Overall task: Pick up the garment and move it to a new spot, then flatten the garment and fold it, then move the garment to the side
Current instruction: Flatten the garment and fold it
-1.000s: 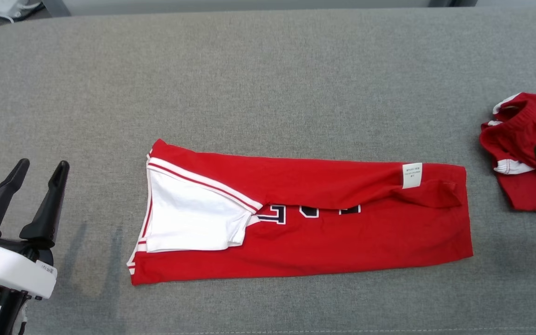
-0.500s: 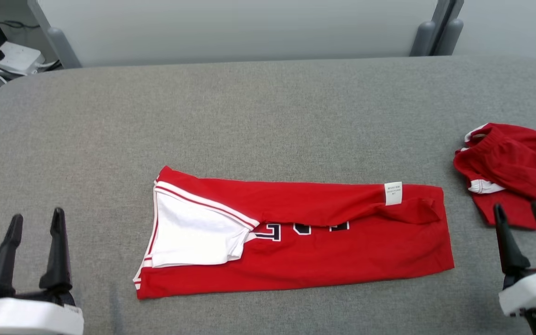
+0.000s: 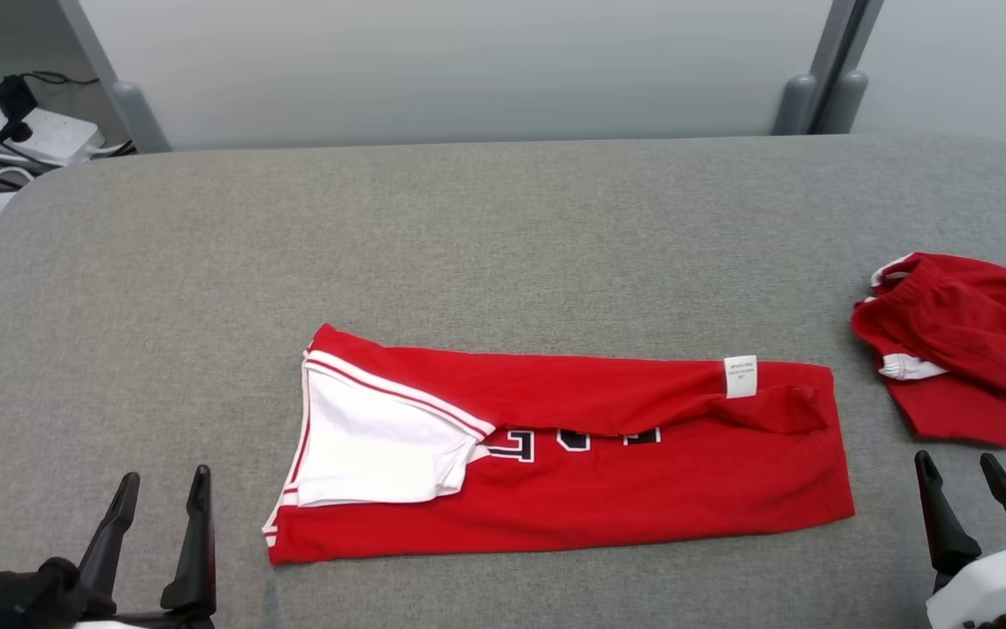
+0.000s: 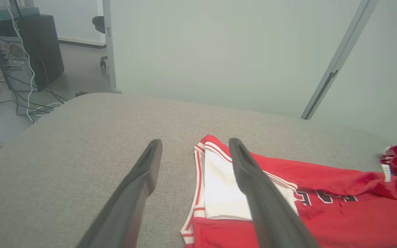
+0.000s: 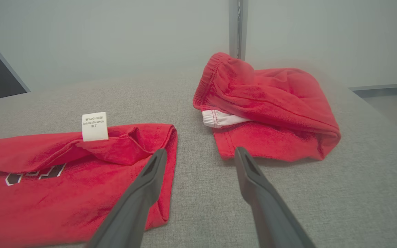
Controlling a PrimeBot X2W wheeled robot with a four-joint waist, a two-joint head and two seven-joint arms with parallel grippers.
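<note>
Both my grippers stand released and empty. My left gripper [image 3: 165, 476] sits near the white-trimmed end of the folded red garment [image 3: 643, 476], and my right gripper [image 3: 954, 458] is just off its other end. The garment lies flat mid-way across the grey padded table [image 3: 468, 245], with bunched red shorts [image 3: 966, 349] apart at my right.
</note>
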